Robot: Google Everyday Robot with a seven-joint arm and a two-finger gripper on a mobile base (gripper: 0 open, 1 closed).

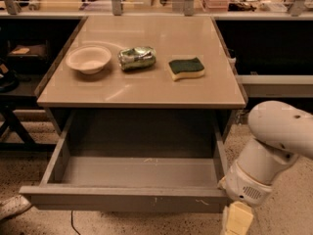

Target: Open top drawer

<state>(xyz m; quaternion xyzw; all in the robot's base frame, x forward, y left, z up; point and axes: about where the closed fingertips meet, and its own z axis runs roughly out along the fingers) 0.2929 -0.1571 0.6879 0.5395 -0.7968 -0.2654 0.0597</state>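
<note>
Jaws: 5 o'clock in view, at bottom edge; pale yellow tip just beside drawer front's R end. Wide or narrow: can't tell.
Arm (279, 141): white, bulky, 4 o'clock, R of drawer.
Top drawer (122, 199): stands well out from under the surface, front toward 6 o'clock; small pale scratches R of centre on front.
Surface (146, 89): tan top above drawer. On it, in a row, apart: bowl (88, 58) at 10 o'clock, crushed can (137, 58) at 12, green/yellow sponge (186, 68) at 2.
</note>
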